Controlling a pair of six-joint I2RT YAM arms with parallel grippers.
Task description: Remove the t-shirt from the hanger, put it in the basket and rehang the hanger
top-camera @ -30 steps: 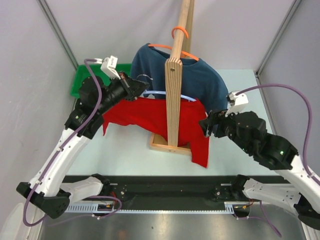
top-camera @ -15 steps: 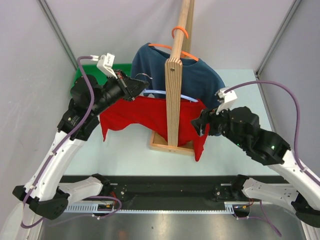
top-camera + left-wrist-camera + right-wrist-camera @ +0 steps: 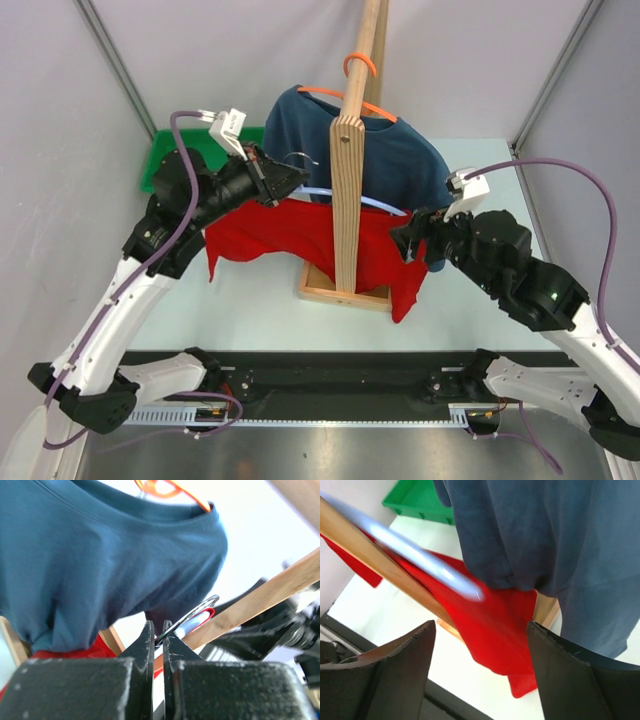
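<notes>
Up at the pale blue plastic hanger [image 3: 385, 203], our left claw [image 3: 158, 630] pinches its thin wire hook [image 3: 212, 600]. Our right claw [image 3: 481, 627], spread, should draw the red cloth t-shirt [image 3: 270, 235] off sideways.

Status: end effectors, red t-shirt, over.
Left end effector shut on hanger. Right end effector open beside red t-shirt, not yet off. Wooden post in front.

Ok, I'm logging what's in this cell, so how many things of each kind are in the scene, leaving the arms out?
T-shirts: 2 (red t-shirt, blue t-shirt)
Hangers: 2 (orange hanger, pale blue hanger)
Bins: 1 (green bin)
Stands: 1 (wooden stand)
Total: 6
</notes>
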